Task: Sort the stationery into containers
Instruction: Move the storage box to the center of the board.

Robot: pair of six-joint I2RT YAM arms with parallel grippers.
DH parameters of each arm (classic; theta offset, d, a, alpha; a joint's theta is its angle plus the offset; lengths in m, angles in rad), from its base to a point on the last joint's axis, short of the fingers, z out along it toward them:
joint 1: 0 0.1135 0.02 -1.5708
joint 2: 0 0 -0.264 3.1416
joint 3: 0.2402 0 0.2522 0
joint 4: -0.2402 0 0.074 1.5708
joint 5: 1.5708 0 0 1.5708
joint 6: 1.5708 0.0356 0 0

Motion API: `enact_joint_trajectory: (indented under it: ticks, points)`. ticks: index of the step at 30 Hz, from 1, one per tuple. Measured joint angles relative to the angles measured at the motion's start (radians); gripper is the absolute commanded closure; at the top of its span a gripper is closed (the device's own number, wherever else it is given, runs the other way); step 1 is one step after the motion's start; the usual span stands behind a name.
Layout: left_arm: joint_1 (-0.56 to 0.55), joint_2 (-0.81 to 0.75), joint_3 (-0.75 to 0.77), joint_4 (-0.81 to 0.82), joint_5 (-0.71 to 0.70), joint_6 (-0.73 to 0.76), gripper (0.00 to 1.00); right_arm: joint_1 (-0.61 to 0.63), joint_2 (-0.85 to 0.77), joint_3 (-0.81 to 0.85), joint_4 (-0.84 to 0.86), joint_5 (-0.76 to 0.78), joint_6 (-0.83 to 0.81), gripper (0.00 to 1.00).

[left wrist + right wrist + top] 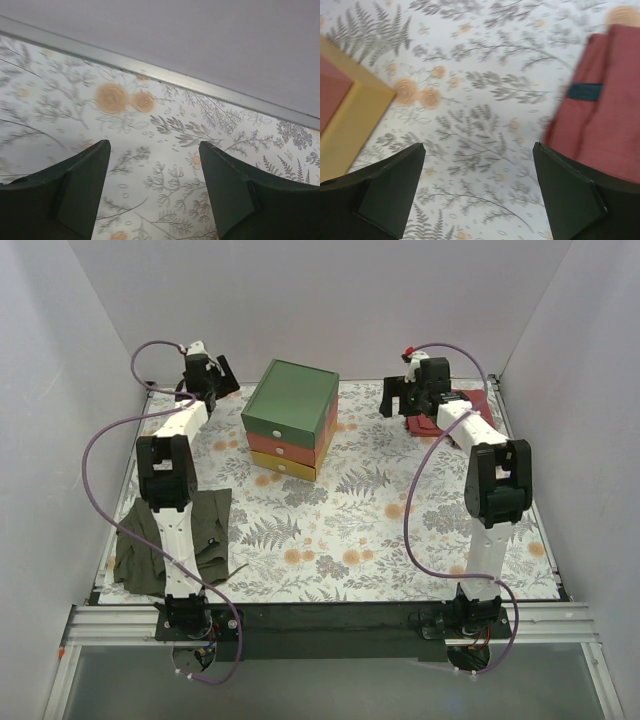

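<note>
The left gripper (pixel 154 147) hung spread, holding nothing, above the far-left bench (pixel 350 530). The right gripper (pixel 479 147), likewise spread, hovered between the stacked drawers (pixel 290 420) and a red cloth (pixel 605 100).

a robot lab cell: plain white walls (pixel 400 300) box in a bench (pixel 340 530) under a floral sheet, and a left arm (pixel 170 480) and right arm (pixel 495 490) are bolted to an aluminium rail (pixel 560 620) at its near edge, trailing purple cables (pixel 86 462).

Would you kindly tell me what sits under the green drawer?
Under the green drawer sit the red drawer, then the yellow drawer; all look shut, so contents are hidden.
</note>
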Motion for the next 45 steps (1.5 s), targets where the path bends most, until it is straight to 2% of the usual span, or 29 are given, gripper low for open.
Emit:
enact_joint_trajectory:
  ticks: [6,8,11,12,15,21,35,45]
  points:
    - [0.05,-0.142,-0.107,0.021,0.047,0.053,0.26,-0.055,-0.1,-0.065,-0.028,0.123,-0.059,0.02]
    - [0.044,-0.176,-0.164,0.018,0.084,0.055,0.3,-0.053,-0.12,-0.084,-0.039,0.114,-0.072,0.02]
    - [0.032,-0.257,-0.327,0.002,0.132,0.05,0.47,-0.043,-0.125,-0.087,-0.043,0.082,-0.079,0.02]
    - [0.029,-0.28,-0.371,-0.005,0.145,0.046,0.59,-0.037,-0.125,-0.087,-0.044,0.075,-0.08,0.02]
    - [0.019,-0.348,-0.504,-0.027,0.195,0.037,0.79,-0.024,-0.125,-0.087,-0.05,0.064,-0.082,0.02]
    - [0.014,-0.453,-0.638,-0.03,0.296,0.01,1.0,-0.014,-0.136,-0.099,-0.05,0.046,-0.074,0.02]
    - [-0.104,-0.483,-0.644,-0.016,0.361,-0.017,1.0,-0.014,-0.158,-0.128,-0.037,0.025,-0.059,0.02]
    - [-0.114,-0.532,-0.69,-0.022,0.362,-0.029,1.0,-0.014,-0.175,-0.165,-0.027,0.018,-0.057,0.02]
